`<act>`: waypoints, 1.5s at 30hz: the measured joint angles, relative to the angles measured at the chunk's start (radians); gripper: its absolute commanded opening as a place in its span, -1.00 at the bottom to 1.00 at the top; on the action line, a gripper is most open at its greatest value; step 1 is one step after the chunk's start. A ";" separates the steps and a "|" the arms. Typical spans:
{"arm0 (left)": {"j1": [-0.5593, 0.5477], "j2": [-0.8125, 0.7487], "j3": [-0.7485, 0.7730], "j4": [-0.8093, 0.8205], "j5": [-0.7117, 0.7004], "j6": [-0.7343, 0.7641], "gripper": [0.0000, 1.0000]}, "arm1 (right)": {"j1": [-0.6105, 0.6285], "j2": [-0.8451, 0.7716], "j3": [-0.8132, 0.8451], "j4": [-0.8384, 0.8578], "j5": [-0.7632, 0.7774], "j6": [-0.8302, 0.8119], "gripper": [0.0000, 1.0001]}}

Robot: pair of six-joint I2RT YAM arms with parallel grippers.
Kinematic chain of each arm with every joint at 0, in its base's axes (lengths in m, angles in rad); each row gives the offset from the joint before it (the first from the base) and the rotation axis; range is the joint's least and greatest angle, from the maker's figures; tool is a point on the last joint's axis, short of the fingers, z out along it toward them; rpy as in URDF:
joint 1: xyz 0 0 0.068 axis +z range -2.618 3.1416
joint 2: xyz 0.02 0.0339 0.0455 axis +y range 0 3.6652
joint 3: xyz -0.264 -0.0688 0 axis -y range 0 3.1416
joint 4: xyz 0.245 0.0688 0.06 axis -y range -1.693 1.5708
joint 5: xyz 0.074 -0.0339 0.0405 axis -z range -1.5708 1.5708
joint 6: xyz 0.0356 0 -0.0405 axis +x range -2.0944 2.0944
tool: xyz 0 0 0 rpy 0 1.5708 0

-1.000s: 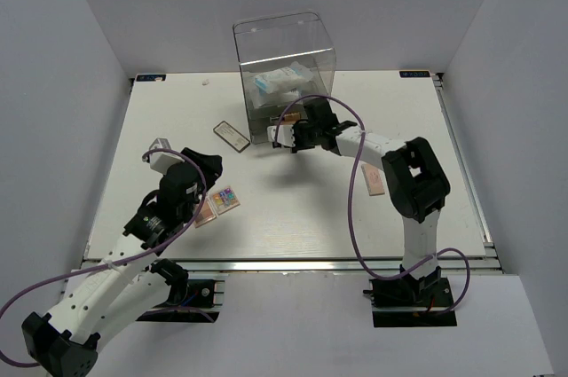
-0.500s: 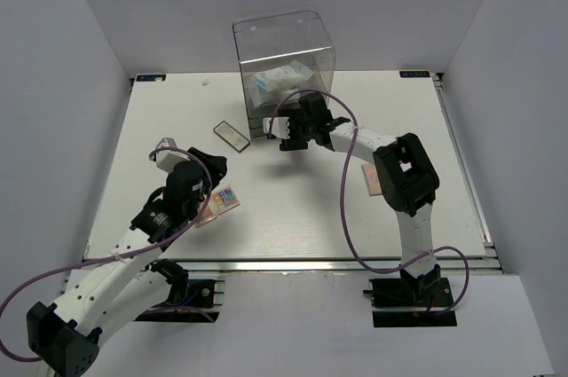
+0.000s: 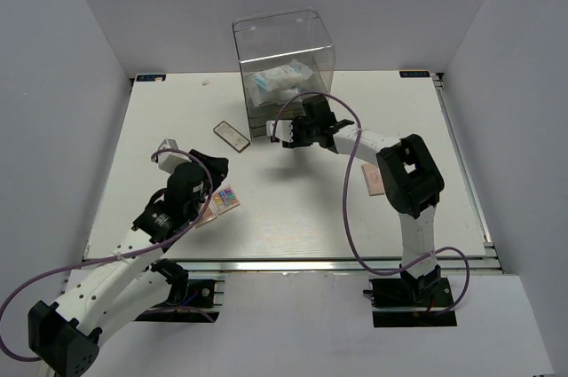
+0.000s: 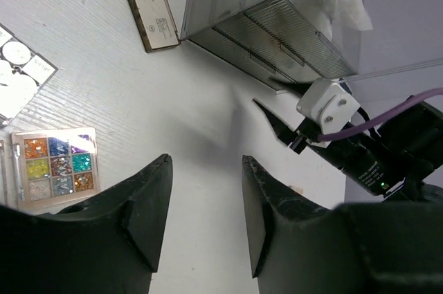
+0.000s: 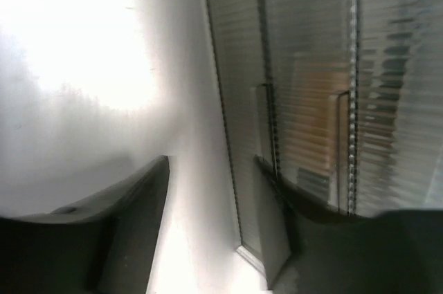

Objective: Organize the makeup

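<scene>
The makeup lies scattered. A multicoloured palette sits beside a pink palette. A dark-framed flat case lies left of the clear acrylic box, and a white-grid palette is at the left edge of the left wrist view. A peach palette rests by the right arm. A white-and-blue packet is inside the box. My left gripper hovers open over bare table. My right gripper is open at the box's ribbed drawer front, holding nothing.
A small grey-white item lies at the left of the table. The box stands at the far middle edge. Grey walls close in the table on three sides. The right arm's purple cable loops over the table.
The right gripper was shut a second ago and now stands open, having shifted slightly along the box front. The left arm has crept a little forward.
</scene>
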 measured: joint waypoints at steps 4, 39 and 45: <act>0.000 -0.001 -0.010 0.020 0.010 -0.012 -0.41 | -0.009 -0.031 -0.013 -0.037 -0.043 0.022 -0.94; 0.020 1.281 0.239 1.337 0.252 -0.378 0.21 | -0.459 -0.620 -0.507 0.278 -0.393 0.921 -0.25; 0.021 1.366 0.364 1.297 0.209 -0.432 0.18 | -0.483 -0.644 -0.535 0.326 -0.401 0.959 -0.24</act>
